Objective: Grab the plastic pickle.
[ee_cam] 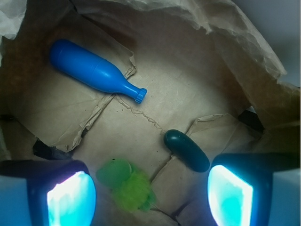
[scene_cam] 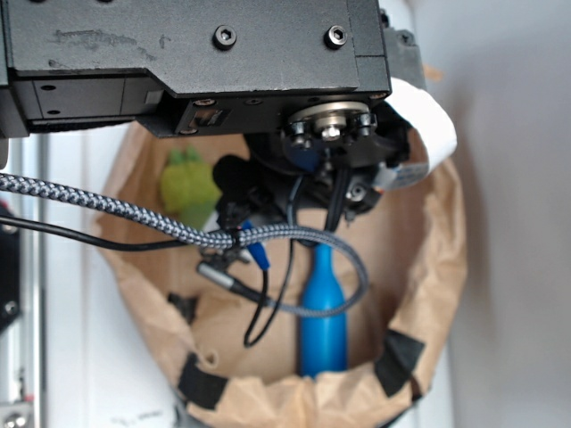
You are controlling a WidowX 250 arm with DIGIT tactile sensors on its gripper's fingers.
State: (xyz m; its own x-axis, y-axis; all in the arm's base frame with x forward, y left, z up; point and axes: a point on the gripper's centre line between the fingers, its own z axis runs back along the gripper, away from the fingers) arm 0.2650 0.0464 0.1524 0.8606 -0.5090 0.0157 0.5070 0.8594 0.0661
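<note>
The plastic pickle (ee_cam: 186, 150), dark green and glossy, lies on the brown paper floor of a bag, just up and left of my right fingertip (ee_cam: 230, 197). My gripper (ee_cam: 150, 197) is open and empty above the bag floor. A fuzzy lime-green plush toy (ee_cam: 126, 184) lies between my fingers, nearer the left one (ee_cam: 70, 200). In the exterior view the pickle is hidden behind the arm, and the gripper itself is hidden by the arm's body.
A blue plastic bottle (ee_cam: 94, 70) lies at the upper left of the bag floor; it also shows in the exterior view (scene_cam: 323, 316). Crumpled paper bag walls (ee_cam: 244, 61) rise all round. The plush shows in the exterior view (scene_cam: 187, 185). Cables (scene_cam: 134, 218) cross over the bag.
</note>
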